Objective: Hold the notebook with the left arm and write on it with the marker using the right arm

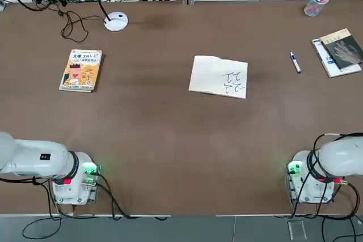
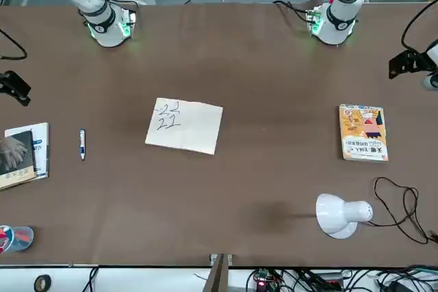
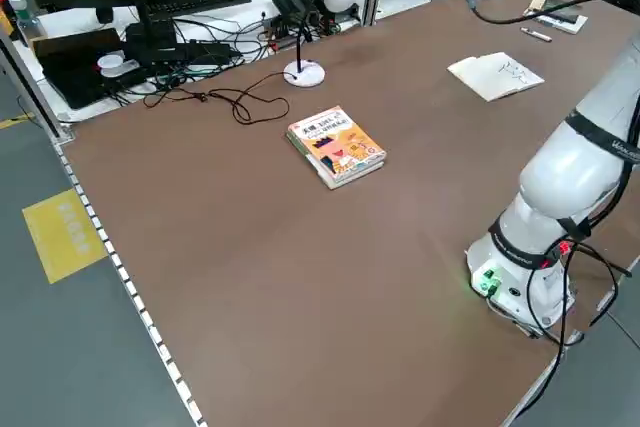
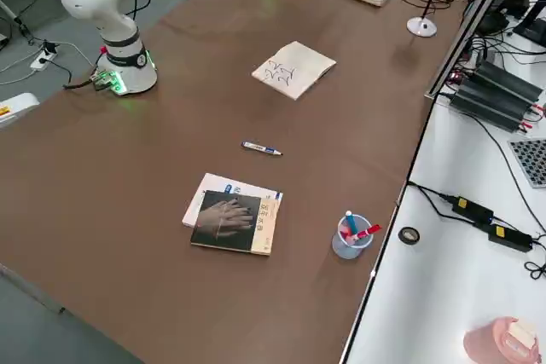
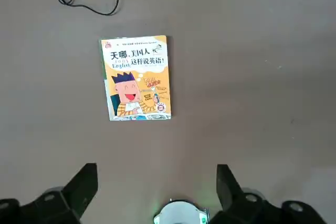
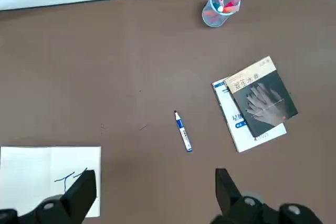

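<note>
The notebook [image 1: 218, 76] lies open and flat near the middle of the table [image 1: 159, 128], dark scribbles on one page. The marker [image 1: 295, 62] rests well apart from it, between the notebook and a grey-covered book [image 1: 339, 49]. Both arms sit back by their bases. The left gripper [image 5: 156, 182] hangs above a yellow-orange book [image 5: 137, 78], fingers apart; the right gripper [image 6: 155, 184], seemingly high over the table, is likewise spread, holding nothing.

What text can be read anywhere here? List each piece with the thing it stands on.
"天哪, 美国人这样说英语!": cover of the yellow-orange cartoon paperback book.
"双生水莽": cover of the grey book with a photo of hands.
Dark scribbles on the cream-white open notebook: not legible as words.
Slim white marker: print too small.
</note>
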